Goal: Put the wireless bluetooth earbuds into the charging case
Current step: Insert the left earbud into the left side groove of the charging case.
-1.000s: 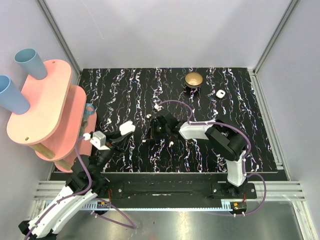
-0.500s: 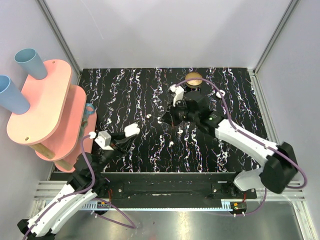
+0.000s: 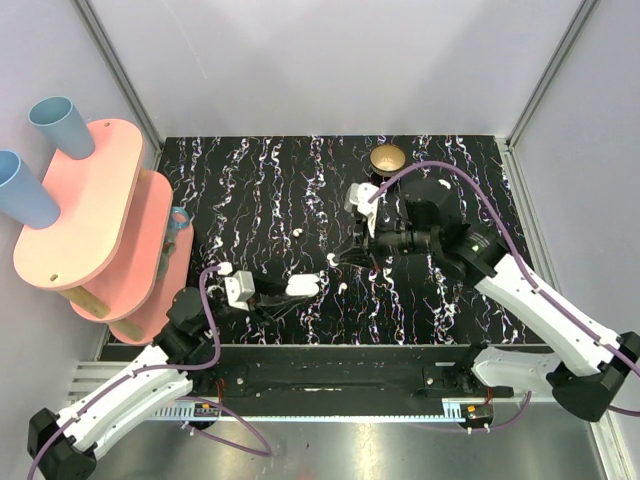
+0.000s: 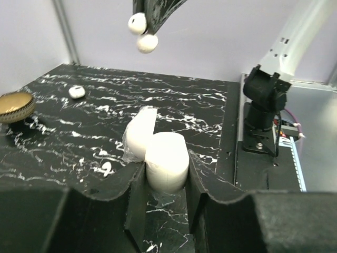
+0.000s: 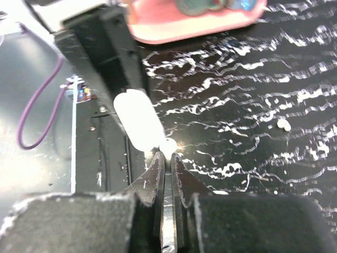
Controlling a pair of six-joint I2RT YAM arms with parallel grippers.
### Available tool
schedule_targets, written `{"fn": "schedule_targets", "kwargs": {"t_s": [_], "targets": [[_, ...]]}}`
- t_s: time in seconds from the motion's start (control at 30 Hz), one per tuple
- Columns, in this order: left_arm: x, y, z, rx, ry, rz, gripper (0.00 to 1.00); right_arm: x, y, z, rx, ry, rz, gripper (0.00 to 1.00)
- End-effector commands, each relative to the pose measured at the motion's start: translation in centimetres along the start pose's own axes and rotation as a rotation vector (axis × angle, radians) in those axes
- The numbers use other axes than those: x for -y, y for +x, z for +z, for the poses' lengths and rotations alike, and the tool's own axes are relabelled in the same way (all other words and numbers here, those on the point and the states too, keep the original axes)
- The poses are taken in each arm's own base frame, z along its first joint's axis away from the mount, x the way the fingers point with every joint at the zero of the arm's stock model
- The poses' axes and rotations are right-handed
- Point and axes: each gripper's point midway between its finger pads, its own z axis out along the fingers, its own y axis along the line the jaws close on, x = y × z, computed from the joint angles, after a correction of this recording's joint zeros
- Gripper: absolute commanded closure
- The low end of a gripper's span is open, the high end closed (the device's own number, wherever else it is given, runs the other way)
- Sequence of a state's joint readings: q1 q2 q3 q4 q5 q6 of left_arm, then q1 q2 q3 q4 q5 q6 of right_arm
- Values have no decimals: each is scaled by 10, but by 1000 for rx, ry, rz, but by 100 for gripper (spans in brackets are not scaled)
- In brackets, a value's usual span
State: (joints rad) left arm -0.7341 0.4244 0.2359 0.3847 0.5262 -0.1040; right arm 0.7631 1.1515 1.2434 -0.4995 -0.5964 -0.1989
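Note:
My left gripper (image 3: 300, 287) is shut on the charging case (image 3: 305, 284), a small white rounded case held near the front middle of the table. In the left wrist view (image 4: 166, 166) the case body (image 4: 167, 161) sits between the fingers with its lid (image 4: 139, 132) open to the left. My right gripper (image 3: 335, 260) is shut on a tiny white earbud (image 5: 168, 146), right beside the case (image 5: 138, 126). That earbud hangs from its fingertips high in the left wrist view (image 4: 147, 42). Another small white bud (image 4: 107, 167) lies on the table beside the case.
A gold round dish (image 3: 387, 158) on a black base stands at the back, with a small white object (image 4: 77, 91) near it. A pink two-tier shelf (image 3: 85, 215) with two blue cups (image 3: 55, 125) stands left. Another small white bit (image 5: 284, 124) lies on the marbled tabletop.
My right gripper has come up from the tabletop, next to the case. My left gripper has carried the case rightward toward the table's middle.

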Motion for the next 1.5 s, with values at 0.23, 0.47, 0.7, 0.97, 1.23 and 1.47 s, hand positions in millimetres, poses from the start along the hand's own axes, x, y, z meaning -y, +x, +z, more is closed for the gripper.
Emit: {"fn": "schedule_targets", "kwargs": {"t_s": [0.23, 0.47, 0.7, 0.97, 1.23, 1.47], "targets": [[33, -52, 15, 124, 244, 131, 100, -77, -15, -22, -80, -247, -141, 100], [33, -49, 21, 81, 259, 74, 100, -81, -14, -11, -109, -263, -170, 100], [34, -40, 26, 40, 286, 34, 100, -74, -11, 3, -139, -220, -195, 100], [34, -34, 27, 22, 290, 12, 100, -66, -9, 16, -142, -160, -280, 100], [33, -34, 26, 22, 284, 8, 100, -61, 2, 31, -181, -138, -330, 100], [34, -33, 26, 21, 287, 5, 100, -53, 11, 41, -204, -112, -365, 100]]}}
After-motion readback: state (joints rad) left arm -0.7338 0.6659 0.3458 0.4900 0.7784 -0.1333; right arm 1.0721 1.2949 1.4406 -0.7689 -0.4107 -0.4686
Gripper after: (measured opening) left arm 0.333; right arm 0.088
